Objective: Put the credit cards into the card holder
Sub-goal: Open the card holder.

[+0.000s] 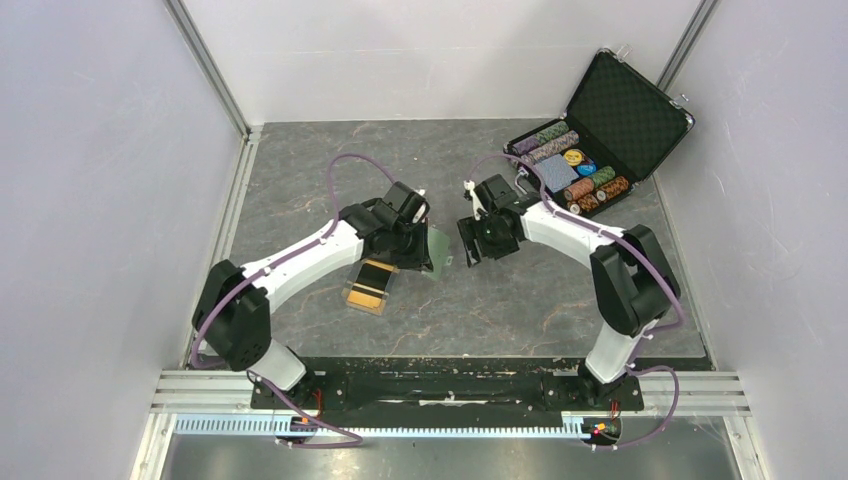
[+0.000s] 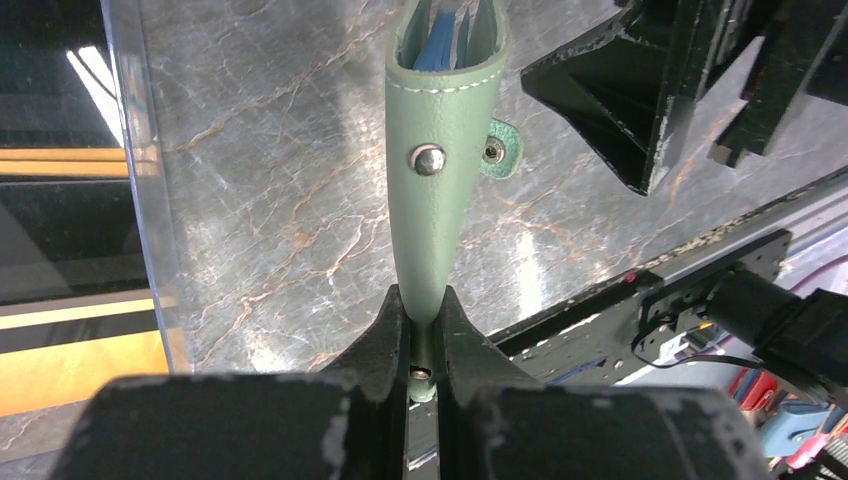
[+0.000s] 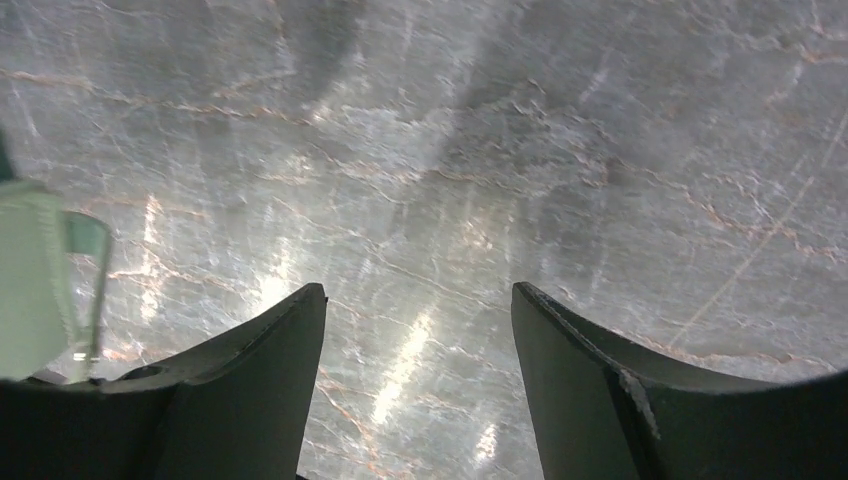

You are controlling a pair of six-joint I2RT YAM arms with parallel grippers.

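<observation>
**Card holder held up in the left gripper, cards not yet taken**

The small sage-green folding card holder [image 2: 440,200] was gripped at its folded edge by the left gripper [image 2: 422,330], whose jaws were clenched tight on it. It was held clear of the grey marbled table [image 1: 560,290], with its round metal snap button [image 2: 428,158] facing the wrist camera. The open mouth, with its pale blue lining [image 2: 440,45], was turned away from the arm. This was judged a presenting pose, the pockets being offered to the other arm for loading.

The right gripper [image 3: 418,330] was seen just beside the holder, jaws parted and nothing between them; only bare table was seen beneath.

The thin black and orange-gold credit cards [image 1: 368,283] were left lying in a clear plastic tray [image 2: 135,180] under the left arm, so none had been loaded. An open black chip case [image 1: 625,110] was set well apart at the far right.

No brand, label or lettering could be read anywhere.
</observation>
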